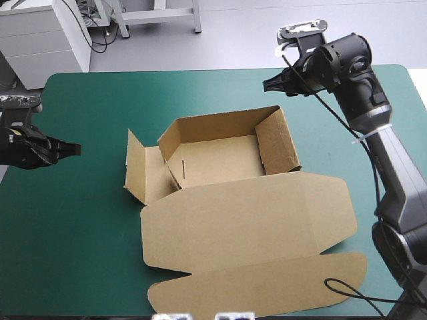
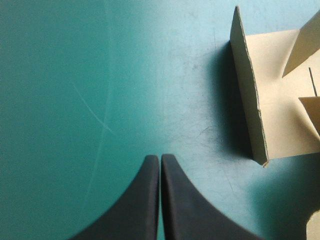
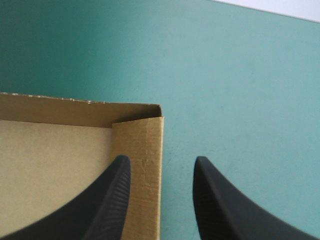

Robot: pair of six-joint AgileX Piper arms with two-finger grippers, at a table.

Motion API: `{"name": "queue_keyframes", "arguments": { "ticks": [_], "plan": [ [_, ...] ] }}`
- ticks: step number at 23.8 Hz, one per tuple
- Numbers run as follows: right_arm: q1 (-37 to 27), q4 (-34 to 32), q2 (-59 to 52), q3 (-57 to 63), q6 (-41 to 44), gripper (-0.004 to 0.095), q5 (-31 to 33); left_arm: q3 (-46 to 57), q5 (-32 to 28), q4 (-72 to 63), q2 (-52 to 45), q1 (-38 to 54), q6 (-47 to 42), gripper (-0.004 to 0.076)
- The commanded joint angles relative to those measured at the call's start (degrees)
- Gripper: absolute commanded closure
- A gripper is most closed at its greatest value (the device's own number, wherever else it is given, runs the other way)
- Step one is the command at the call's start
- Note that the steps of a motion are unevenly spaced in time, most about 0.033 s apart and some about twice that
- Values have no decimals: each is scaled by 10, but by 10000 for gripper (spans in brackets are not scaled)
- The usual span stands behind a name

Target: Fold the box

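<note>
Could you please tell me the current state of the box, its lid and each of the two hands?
box: partly folded, far and right walls raised, left wall lying outward.
lid: open, flat on the table.
left hand: shut, empty, over the bare teal-green cover beside the box.
right hand: open, empty, by the box's far right corner.

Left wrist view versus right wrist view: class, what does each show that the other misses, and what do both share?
Only the left wrist view: the left tool shut, over bare teal-green cover, with an upright flap of the box ahead and to one side, apart from it. Only the right wrist view: the right tool open, a raised corner wall of the box seen between its fingers. Both: the brown box and the teal-green cover.
</note>
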Motion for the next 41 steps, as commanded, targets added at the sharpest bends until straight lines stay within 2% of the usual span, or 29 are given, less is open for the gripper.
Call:
{"name": "queue_keyframes", "arguments": {
  "ticks": [1,4,10,15,18,20,22,28,30,32,34,41],
  "plan": [
    [-18,47,6,-16,-3,517,-3,-12,-9,-6,-17,0,1,731],
    [-32,80,33,-16,-5,517,-3,-12,-9,-6,-17,0,10,731],
    [-49,76,60,-10,-13,517,-3,-12,-8,-6,-17,0,10,731],
    [-55,81,66,49,-26,517,-3,-12,-10,-6,-17,0,10,731],
    [-55,153,70,90,-72,517,-3,-12,-15,-7,-17,0,10,731],
    [-55,146,74,105,-73,517,-3,-12,-15,-7,-17,0,10,731],
    [-55,110,78,123,-57,517,-3,-12,-14,-7,-17,0,10,731],
    [-55,142,85,176,-99,521,-4,-12,-17,-7,-17,0,10,731],
    [-55,143,94,178,-103,615,-4,-12,-5,-10,-17,0,3,731],
    [-55,145,101,178,-102,800,-10,-12,3,-7,-17,0,3,731],
    [-55,147,103,178,-89,918,-17,-12,4,-7,-17,0,3,731],
    [-64,166,87,177,-82,927,-26,-12,-39,-5,-17,1,-9,731]
  ]
}}
